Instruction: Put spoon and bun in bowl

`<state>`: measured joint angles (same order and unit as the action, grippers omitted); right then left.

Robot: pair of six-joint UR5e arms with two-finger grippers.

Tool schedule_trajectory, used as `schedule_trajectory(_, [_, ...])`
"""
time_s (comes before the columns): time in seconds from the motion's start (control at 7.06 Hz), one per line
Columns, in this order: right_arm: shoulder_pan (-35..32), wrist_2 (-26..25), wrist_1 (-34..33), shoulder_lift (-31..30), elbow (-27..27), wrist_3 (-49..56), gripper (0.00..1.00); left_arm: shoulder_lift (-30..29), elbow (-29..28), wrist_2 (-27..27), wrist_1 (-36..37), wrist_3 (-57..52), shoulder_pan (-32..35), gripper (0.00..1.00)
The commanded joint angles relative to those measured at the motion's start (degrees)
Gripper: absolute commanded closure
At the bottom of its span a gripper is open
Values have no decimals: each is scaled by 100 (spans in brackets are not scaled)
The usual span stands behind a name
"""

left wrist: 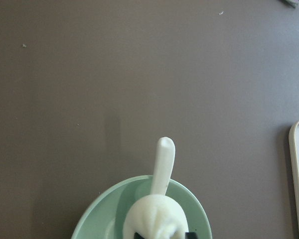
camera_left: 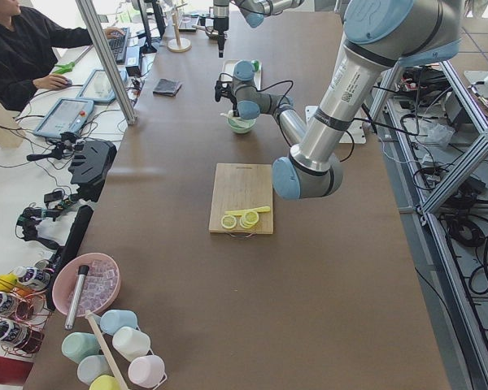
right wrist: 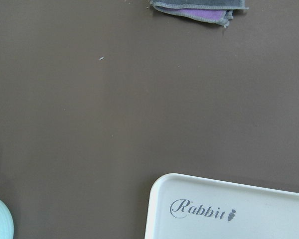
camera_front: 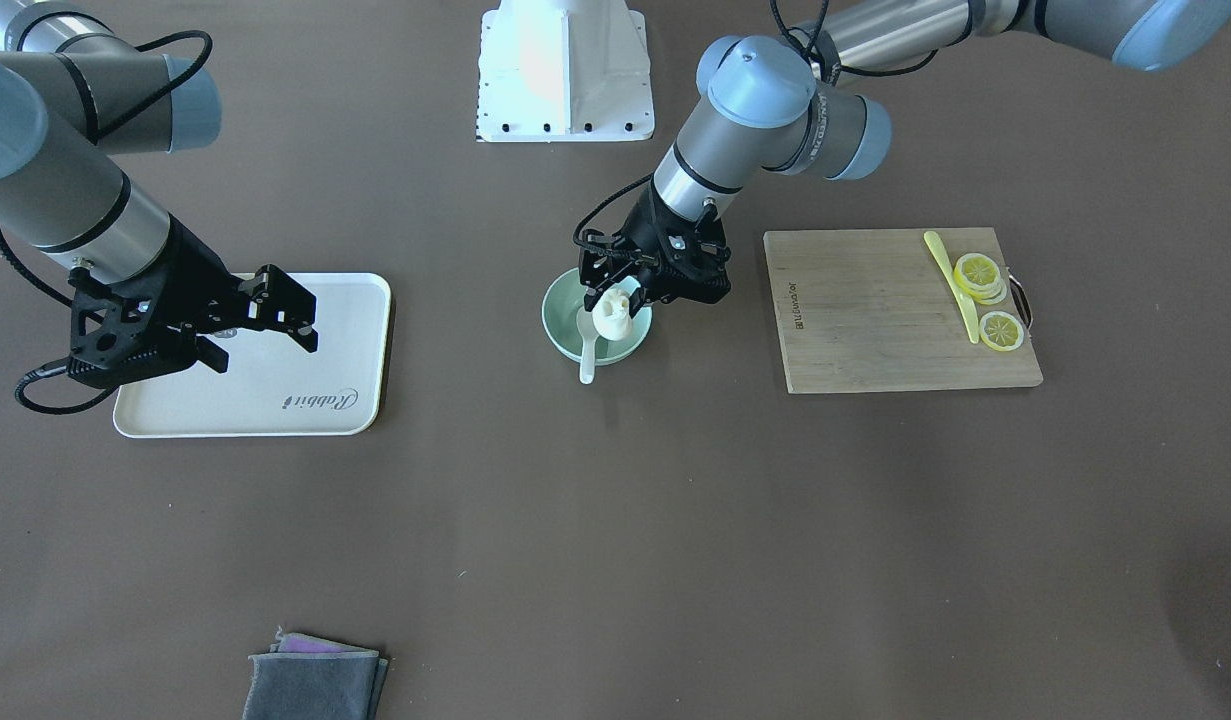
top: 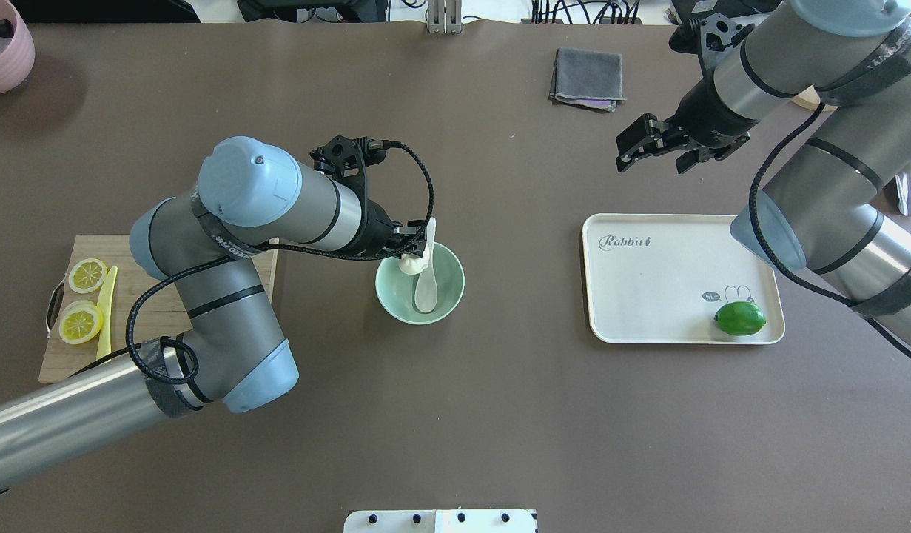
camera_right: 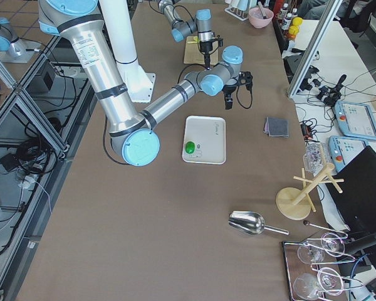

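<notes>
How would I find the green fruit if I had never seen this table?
Look for the white tray marked "Rabbit" on the robot's right side of the table. In its corner nearest the robot, beside a tiny rabbit drawing, lies the lime. It is whole and bright green, unlike the yellow lemon slices on the wooden board.

Brown table (camera_front: 615, 560), tiled floor (camera_left: 472, 349) alongside.
</notes>
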<state>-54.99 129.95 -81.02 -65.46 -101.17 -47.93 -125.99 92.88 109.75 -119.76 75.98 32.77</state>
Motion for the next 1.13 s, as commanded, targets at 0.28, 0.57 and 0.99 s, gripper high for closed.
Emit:
schedule_trajectory(0.28, [-230, 4, -80, -133, 79, 861, 0, 66, 107, -42, 14, -4, 1, 2])
schedule_trajectory(0.57, [-459, 4, -177, -335, 167, 1197, 0, 197, 256, -42, 371, -39, 193, 2])
schedule_trajectory(0.99, [-1047, -215, -1151, -826, 88, 2679, 0, 1047, 1781, 11, 2730, -2703, 1393, 2])
